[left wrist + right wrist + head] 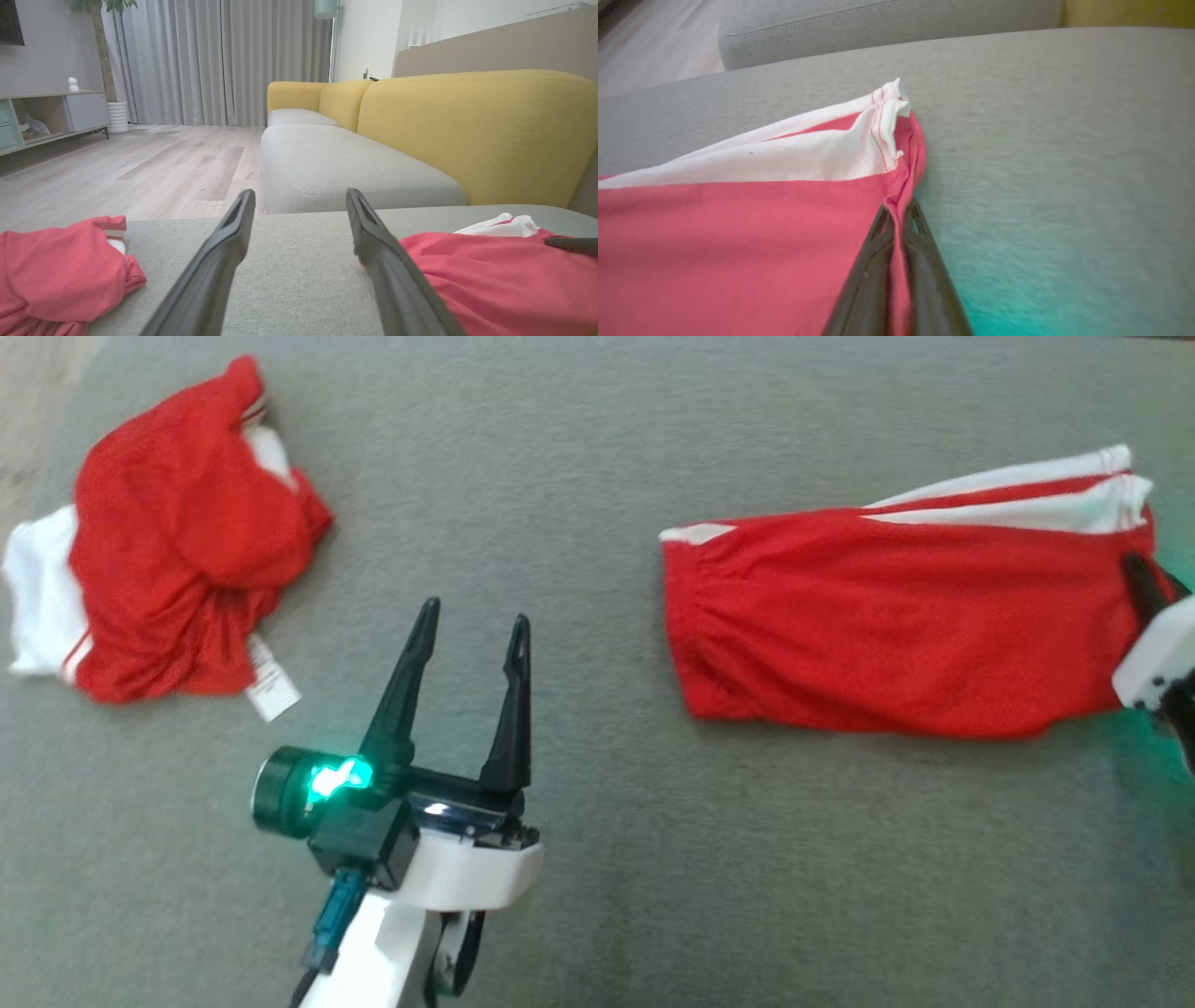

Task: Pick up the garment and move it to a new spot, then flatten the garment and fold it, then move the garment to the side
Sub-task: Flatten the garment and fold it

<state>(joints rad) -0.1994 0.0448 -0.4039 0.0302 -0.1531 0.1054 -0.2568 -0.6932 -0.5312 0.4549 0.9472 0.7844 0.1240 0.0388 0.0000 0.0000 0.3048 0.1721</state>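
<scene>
While I'm watching the head view, the left gripper (475,611) is hanging over the grey cushion (597,476) with its two dark fingers spread wide and nothing between them (bare fabric is showing in the gap in the left wrist view too, left gripper (300,193)). I'm taking that gripper as my reference. To its right the red shorts (887,616) are lying flat on the cushion, waistband end nearest it, white side stripes (1008,490) running along the edge farther from me. At the shorts' far right end, well apart from the left gripper, the right gripper (1141,581) is pinching the hem. In the right wrist view its fingers are pressed together on a fold of red cloth, right gripper (899,210), red shorts (738,233), and a green glow is falling on the cushion (1041,116) beside it. To the left gripper's left and a bit beyond it, a second red garment (177,541) is sitting crumpled, with a white label (271,686) sticking out toward the gripper. In the left wrist view I'm seeing the crumpled one (56,270) at left, the shorts (490,275) just beside the right-hand finger, and a yellow sofa back (490,135) beyond.
</scene>
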